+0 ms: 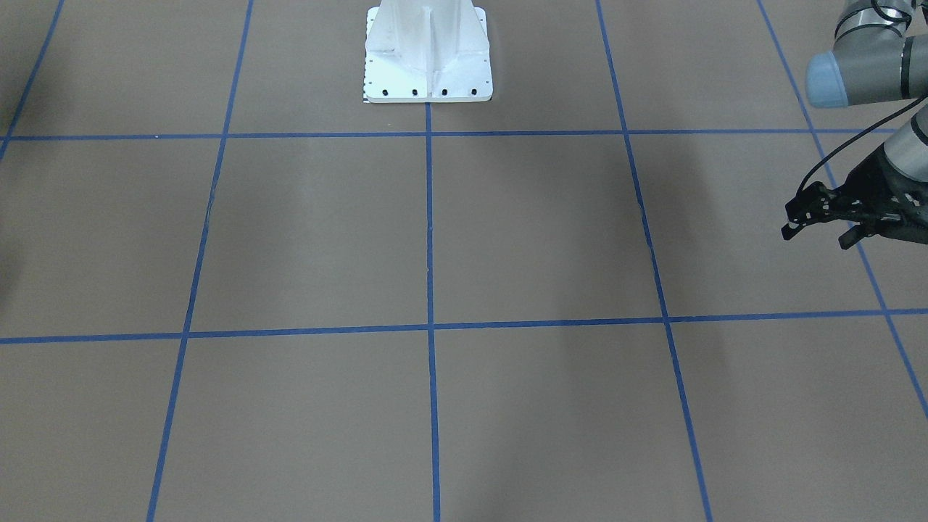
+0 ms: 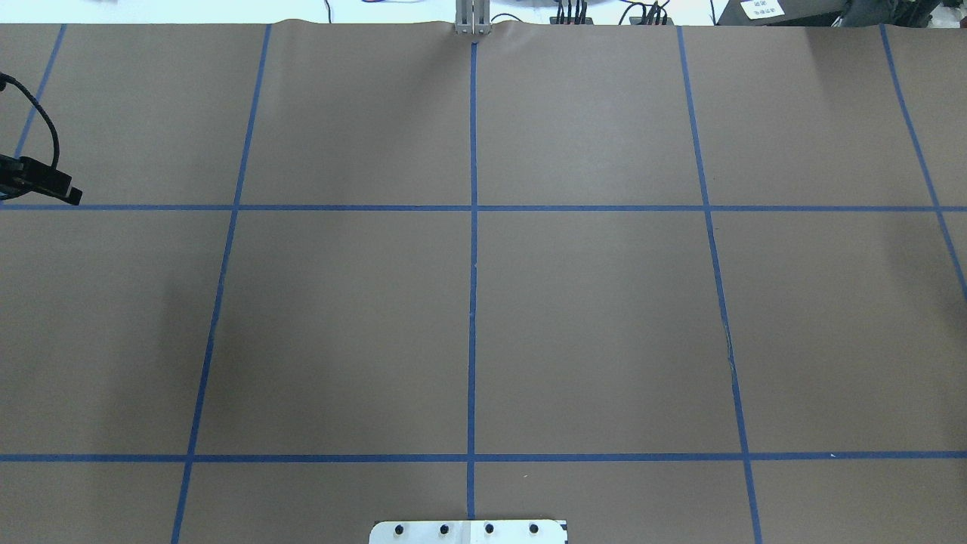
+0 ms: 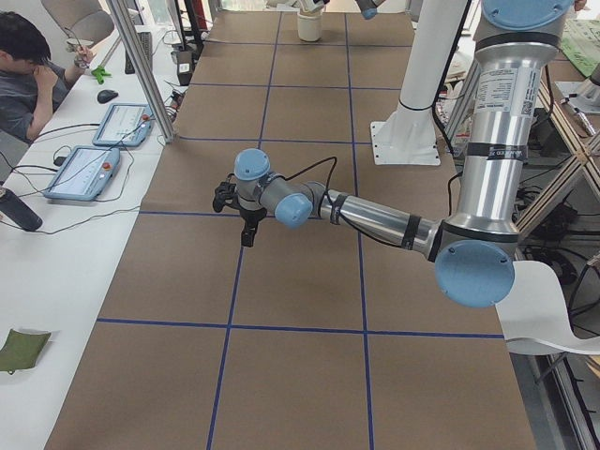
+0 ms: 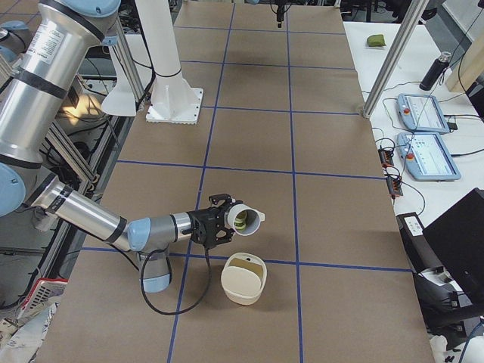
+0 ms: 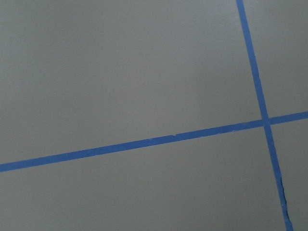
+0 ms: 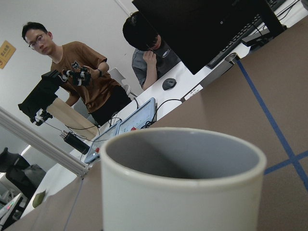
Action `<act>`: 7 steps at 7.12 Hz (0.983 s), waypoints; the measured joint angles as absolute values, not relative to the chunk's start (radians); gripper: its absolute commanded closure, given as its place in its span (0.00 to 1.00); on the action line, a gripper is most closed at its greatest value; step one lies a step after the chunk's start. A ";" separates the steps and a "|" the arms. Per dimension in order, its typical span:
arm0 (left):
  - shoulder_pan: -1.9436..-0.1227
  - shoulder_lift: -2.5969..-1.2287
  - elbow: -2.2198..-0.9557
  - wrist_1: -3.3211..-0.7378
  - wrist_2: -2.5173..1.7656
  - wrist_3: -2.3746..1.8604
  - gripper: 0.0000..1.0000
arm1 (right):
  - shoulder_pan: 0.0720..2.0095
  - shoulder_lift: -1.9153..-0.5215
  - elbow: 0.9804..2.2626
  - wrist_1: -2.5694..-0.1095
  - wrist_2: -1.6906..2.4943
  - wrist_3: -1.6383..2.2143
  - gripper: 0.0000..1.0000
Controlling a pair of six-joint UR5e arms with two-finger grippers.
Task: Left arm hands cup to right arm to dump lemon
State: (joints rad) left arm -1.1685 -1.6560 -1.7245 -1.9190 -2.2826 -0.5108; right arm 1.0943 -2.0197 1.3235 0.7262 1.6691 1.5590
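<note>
The white cup is tilted on its side at the end of my right arm, the near one in the right side view, just above a cream container. A yellow-green lemon shows inside the cup's mouth. The right wrist view shows the cup's rim and grey inside close up; the lemon is hidden there. My right gripper is holding the cup, but its fingers show only in the side view. My left gripper is open and empty, well above the table's left end, and its tip also shows in the overhead view.
The brown table carries a grid of blue tape lines. The white robot base stands at its middle edge. Two people are at a side desk with tablets beyond the right end.
</note>
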 measured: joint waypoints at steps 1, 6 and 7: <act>-1.168 -1.657 -1.724 -1.919 -2.283 -0.511 0.00 | 1.115 -2.018 1.310 0.745 1.669 1.658 0.79; -1.169 -1.661 -1.726 -1.919 -2.283 -0.510 0.00 | 1.179 -2.004 1.276 0.821 1.666 2.179 0.79; -1.170 -1.662 -1.726 -1.919 -2.283 -0.510 0.00 | 1.188 -1.999 1.262 0.851 1.664 2.265 0.79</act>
State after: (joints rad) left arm -1.1698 -1.6621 -1.7256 -1.9190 -2.2826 -0.5104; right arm 1.1877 -1.9991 1.2620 0.8506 1.6636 2.2650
